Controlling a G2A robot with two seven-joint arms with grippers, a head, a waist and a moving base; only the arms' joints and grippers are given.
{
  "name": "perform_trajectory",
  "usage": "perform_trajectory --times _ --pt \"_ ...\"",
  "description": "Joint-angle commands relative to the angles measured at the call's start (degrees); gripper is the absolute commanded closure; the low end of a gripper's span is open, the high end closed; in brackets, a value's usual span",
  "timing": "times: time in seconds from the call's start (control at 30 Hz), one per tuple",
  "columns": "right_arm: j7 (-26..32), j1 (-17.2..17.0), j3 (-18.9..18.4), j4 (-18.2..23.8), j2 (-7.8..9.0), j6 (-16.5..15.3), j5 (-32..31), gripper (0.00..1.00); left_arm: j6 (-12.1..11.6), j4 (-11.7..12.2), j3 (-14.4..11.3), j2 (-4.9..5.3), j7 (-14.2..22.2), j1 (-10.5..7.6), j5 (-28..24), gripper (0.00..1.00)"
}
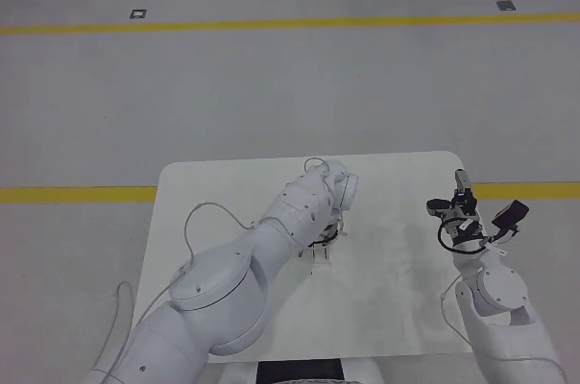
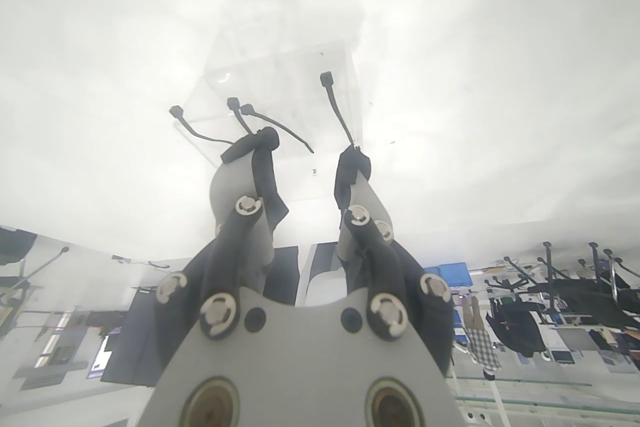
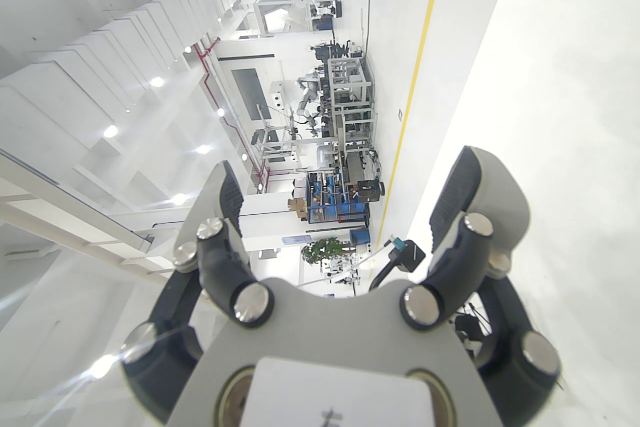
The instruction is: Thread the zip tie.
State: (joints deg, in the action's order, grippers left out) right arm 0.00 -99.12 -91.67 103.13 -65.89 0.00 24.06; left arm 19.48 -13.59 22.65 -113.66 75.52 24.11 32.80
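Note:
Several black zip ties [image 2: 336, 106] stand with their heads up in a clear block [image 2: 285, 63] on the white table [image 1: 396, 182]. My left gripper [image 2: 305, 151] is open right at the block. One fingertip [image 2: 352, 161] touches the tail of the lone tie, and the other fingertip [image 2: 255, 143] lies over the tails of the grouped ties [image 2: 200, 133]. In the top view the left gripper [image 1: 323, 240] is at the table's middle. My right gripper [image 3: 345, 178] is open and holds nothing. It hangs near the table's right edge [image 1: 450, 195], pointing out at the room.
The table [image 3: 550, 73] is bare white around the block, with free room between the two arms. A yellow floor line [image 1: 69, 194] runs behind the table. The left arm's cable [image 1: 199, 216] loops over the table's left part.

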Motion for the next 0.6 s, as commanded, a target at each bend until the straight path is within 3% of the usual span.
perform_trajectory --times 0.0,0.17,0.57 --pt "0.0 0.0 0.0 0.0 0.0 0.0 0.0 0.0 0.0 0.2 -0.2 -0.34 -0.2 0.03 0.3 0.78" --pt "0.0 0.0 0.0 0.0 0.0 0.0 0.0 0.0 0.0 1.2 -0.6 -0.93 0.1 -0.09 1.0 0.82" --pt "0.0 0.0 0.0 0.0 0.0 0.0 0.0 0.0 0.0 1.6 -1.6 -1.02 -0.6 0.47 1.0 0.81"
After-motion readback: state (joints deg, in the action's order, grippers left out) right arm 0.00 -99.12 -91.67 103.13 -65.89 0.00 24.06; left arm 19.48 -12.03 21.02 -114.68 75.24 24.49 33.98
